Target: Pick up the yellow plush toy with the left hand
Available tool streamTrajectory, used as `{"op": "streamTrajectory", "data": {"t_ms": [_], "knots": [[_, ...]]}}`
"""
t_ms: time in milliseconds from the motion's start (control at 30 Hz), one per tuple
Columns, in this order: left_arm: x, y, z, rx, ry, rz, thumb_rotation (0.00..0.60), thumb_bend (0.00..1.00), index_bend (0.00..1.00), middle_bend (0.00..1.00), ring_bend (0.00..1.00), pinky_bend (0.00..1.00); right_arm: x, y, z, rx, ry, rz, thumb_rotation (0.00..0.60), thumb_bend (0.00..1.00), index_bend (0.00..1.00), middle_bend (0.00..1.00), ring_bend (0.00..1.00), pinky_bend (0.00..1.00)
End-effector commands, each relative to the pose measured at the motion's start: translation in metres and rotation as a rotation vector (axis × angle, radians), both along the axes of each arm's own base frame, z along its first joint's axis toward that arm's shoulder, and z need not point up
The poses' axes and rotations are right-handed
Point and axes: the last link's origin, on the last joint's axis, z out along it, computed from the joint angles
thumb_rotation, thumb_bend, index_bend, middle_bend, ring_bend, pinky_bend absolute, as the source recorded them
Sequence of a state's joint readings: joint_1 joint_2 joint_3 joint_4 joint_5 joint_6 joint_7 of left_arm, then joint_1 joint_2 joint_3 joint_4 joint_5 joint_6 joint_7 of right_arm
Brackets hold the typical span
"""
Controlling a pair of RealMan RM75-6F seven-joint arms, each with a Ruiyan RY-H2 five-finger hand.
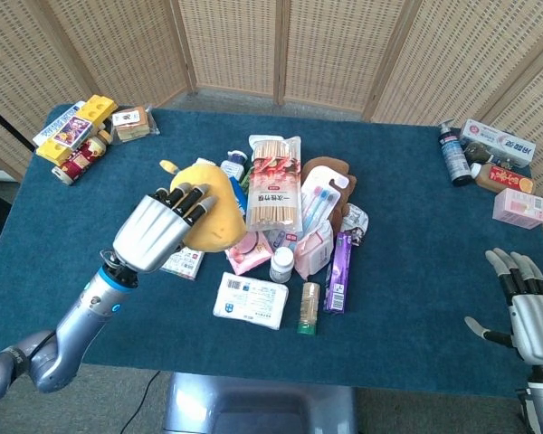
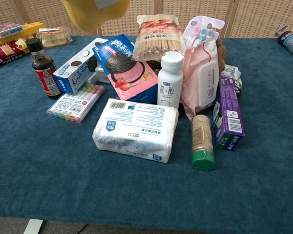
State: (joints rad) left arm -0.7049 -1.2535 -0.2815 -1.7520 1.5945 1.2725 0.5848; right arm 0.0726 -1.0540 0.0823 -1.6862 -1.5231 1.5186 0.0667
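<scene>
My left hand (image 1: 156, 231) grips the yellow plush toy (image 1: 214, 214) and holds it in the air above the left side of the pile. In the chest view only the toy's lower part (image 2: 95, 13) shows at the top edge, and the hand itself is out of that frame. My right hand (image 1: 532, 312) hovers open over the table's near right corner, fingers spread, holding nothing.
A pile lies mid-table: white wipes pack (image 2: 136, 128), cookie box (image 2: 125, 67), white bottle (image 2: 170, 79), green-capped tube (image 2: 202, 143), purple box (image 2: 227, 112), marker set (image 2: 75, 102), soy bottle (image 2: 43, 68). Boxes sit at the far left (image 1: 77, 127) and far right (image 1: 496, 155) corners.
</scene>
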Motion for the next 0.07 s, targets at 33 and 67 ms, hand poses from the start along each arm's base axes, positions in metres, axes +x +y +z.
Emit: {"op": "streamTrajectory", "data": {"t_ms": [33, 67], "knots": [[0.0022, -0.0015, 0.0111, 0.022, -0.003, -0.007, 0.600, 0.00, 0.82, 0.69, 0.69, 0.79, 0.0003, -0.0004, -0.0005, 0.001, 0.002, 0.001, 0.600, 0.00, 0.00, 0.00, 0.00, 0.00], [0.0022, -0.0018, 0.0131, 0.025, -0.002, -0.007, 0.600, 0.00, 0.82, 0.69, 0.69, 0.79, 0.0003, -0.0004, -0.0010, 0.002, 0.003, 0.000, 0.600, 0.00, 0.00, 0.00, 0.00, 0.00]]}}
